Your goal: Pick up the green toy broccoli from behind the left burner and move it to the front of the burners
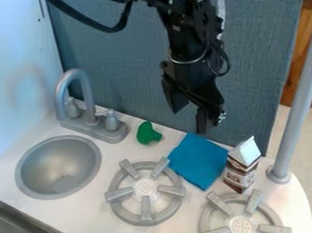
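The black gripper [190, 118] hangs over the back of the counter, above the blue cloth and the green toy, with its fingers apart and nothing between them. A blue cloth [198, 160] lies flat between the left burner and the carton. Left of the cloth, behind the left burner, is a small green toy [147, 133] with a rounded body and a short stub. A brown and white toy carton [241, 166] stands upright by the cloth's right edge.
Two grey burners [145, 192] [241, 224] stand at the front. To the left are a round sink [58, 167] and a grey faucet [89, 104]. A grey pole [295, 110] rises at the right, and a blue-grey panel [127, 76] backs the counter.
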Controlling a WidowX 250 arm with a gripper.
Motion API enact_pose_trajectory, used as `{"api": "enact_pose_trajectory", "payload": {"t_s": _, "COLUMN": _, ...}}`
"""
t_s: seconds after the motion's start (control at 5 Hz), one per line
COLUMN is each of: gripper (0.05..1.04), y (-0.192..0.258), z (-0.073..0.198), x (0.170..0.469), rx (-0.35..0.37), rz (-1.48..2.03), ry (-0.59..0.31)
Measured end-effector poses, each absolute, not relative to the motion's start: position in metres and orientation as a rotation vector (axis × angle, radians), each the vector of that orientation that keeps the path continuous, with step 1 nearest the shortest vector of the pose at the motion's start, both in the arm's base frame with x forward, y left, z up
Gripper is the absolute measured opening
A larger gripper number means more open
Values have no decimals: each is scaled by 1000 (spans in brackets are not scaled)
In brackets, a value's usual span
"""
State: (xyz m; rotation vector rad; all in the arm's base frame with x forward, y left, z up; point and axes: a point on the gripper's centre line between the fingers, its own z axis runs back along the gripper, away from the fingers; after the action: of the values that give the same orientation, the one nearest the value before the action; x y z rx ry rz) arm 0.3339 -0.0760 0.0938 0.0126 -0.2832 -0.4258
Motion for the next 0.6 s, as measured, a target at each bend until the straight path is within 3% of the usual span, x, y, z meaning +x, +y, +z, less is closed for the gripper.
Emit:
{"api": "enact_pose_trajectory", "payload": {"t_s": 0.2, "gripper": 1009, "y": -76, "z": 83, "x": 332, "rx": 13, "rz": -425, "ry": -249}}
{"api": "enact_pose_trajectory", "payload": {"t_s": 0.4, "gripper": 1009, "y": -46, "z": 54, "x": 345, "rx": 39, "rz": -346, "ry": -181}}
{"api": "enact_pose_trajectory", "payload": {"t_s": 0.6, "gripper": 1009, "y": -16, "z": 41, "x": 366, "rx": 58, "rz": -262, "ry": -168}}
